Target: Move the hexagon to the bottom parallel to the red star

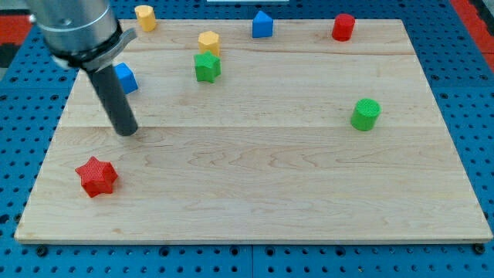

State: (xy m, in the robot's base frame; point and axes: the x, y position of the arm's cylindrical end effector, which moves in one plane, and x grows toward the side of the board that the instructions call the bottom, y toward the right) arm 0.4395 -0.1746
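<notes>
my tip sits bare on the board's left half, touching no block; there are no jaws to open or close. the yellow hexagon lies well apart at about 1 o'clock from it, just above the green star. the red star is near at 7 o'clock. pushing the hexagon toward 6 o'clock likely means first getting above it.

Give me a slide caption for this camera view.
My tip rests near the red star, far from the yellow hexagon.

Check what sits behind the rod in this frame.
A blue block shows partly behind the rod, its left side covered. My tip rests on the board, near the red star.
</notes>
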